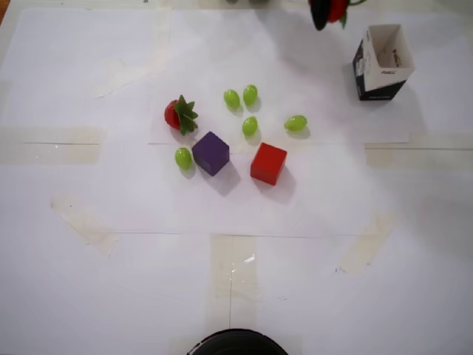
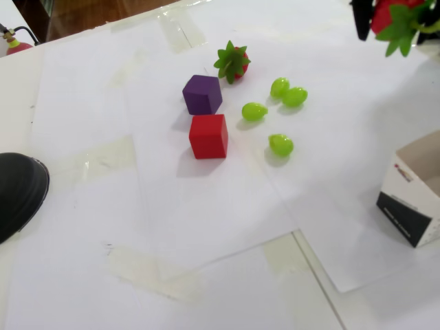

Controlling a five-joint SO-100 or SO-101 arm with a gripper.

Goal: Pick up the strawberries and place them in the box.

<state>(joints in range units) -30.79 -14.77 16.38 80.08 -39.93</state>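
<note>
Red against black: one strawberry (image 2: 388, 15) sits pinched in the end effector (image 2: 377, 16) at the top right of the fixed view, its green leaves spilling out below the dark fingers. The overhead view shows the same pair at the top edge — the end effector (image 1: 328, 10) closed on the strawberry (image 1: 337, 9), up off the paper and just left of the box (image 1: 381, 62) (only the fingertips are in frame, the rest of the arm is cut off).

The box stands upright on the white paper near the right side of the overhead view, black-sided with a white rim and a white inside; in the fixed view it (image 2: 415, 194) shows at the right edge, partly cropped.

The second strawberry (image 1: 179, 115) lies on its side on the paper, leaves pointing right in the overhead view, well apart from the box. Just below and right of it stands a purple cube (image 1: 211, 153), with a red cube (image 1: 267, 163) near that. Five green grapes (image 1: 250, 126) are scattered around them — two side by side above, one between, one toward the right, one left of the purple cube.

The table (image 1: 59, 296) is covered in white sheets held by tape. A dark rounded object (image 2: 19, 192) sits at the left edge of the fixed view.
</note>
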